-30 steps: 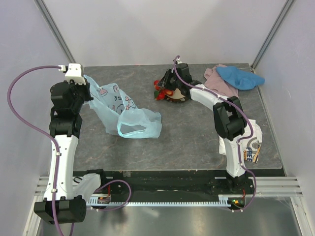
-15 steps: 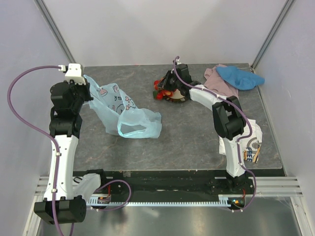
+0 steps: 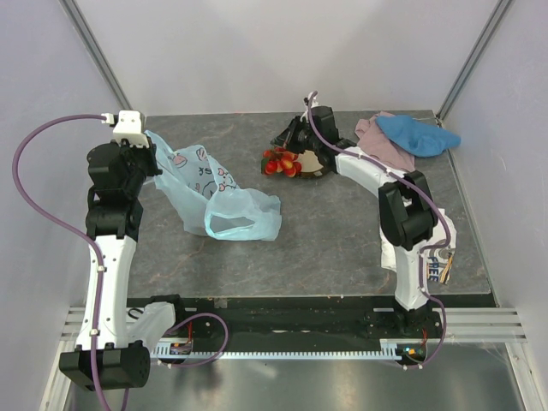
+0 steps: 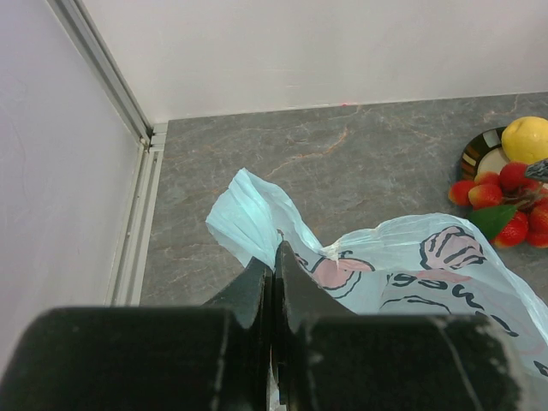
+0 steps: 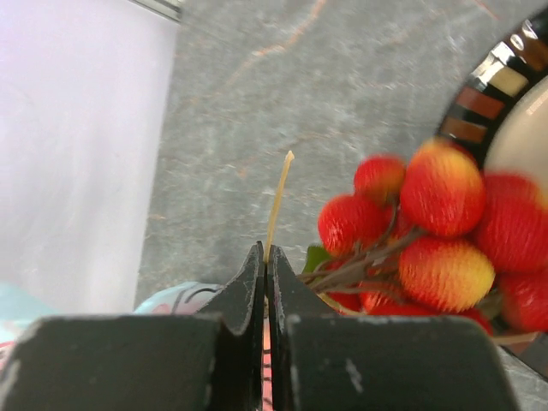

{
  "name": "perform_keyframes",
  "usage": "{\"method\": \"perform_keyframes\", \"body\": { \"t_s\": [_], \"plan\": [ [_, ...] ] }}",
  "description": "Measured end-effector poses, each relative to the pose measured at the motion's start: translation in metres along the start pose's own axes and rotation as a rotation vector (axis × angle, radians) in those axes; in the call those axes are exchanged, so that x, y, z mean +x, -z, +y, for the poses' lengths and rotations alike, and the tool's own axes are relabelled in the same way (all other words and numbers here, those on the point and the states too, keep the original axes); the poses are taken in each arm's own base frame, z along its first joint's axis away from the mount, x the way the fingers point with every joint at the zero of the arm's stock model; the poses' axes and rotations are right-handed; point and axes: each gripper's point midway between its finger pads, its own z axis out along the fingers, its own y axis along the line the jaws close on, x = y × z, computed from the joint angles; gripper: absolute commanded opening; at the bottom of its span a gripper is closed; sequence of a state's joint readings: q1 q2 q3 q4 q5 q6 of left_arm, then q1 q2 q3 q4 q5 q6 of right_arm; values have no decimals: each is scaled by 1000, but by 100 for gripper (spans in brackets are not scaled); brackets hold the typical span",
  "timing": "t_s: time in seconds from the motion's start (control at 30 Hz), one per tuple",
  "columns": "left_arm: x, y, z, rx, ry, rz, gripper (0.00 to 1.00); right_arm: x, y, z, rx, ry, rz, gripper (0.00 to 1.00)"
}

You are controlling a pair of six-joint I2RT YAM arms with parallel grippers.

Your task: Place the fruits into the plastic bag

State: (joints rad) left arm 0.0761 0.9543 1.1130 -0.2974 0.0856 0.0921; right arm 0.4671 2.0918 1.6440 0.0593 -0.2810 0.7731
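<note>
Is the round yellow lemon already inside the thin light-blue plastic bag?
No, the round yellow lemon rests on the dark-rimmed plate, apart from the thin light-blue plastic bag.

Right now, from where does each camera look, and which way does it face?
Top camera: above and behind the arms, facing down at the table; both arms show, left gripper and right gripper.
Left wrist camera: faces forward along its shut fingers, which pinch the plastic bag; a lemon lies beyond.
Right wrist camera: faces along its shut fingers, which pinch the stem of the red fruit bunch near the plate.
Shared: the fruit bunch and plate appear in all three.
</note>
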Motion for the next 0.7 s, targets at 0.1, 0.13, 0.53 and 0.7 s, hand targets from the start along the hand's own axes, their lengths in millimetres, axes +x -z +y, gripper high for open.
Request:
{"method": "perform_keyframes", "body": {
  "t_s": [0.1,0.13,0.53,0.7],
  "plan": [
    [0,0,0,-1,0,0,2,-10,9,15,-32,11,-18,0],
    [0,0,0,-1,0,0,2,-13,13,21,-42,16,-27,0],
    [-1,1,0,-2,-1,-4,2,-42,56,62,-104,70,-112,0],
    [-1,1,0,-1,0,-4,1,-59,80,88,-148,89,-164,0]
  ]
}}
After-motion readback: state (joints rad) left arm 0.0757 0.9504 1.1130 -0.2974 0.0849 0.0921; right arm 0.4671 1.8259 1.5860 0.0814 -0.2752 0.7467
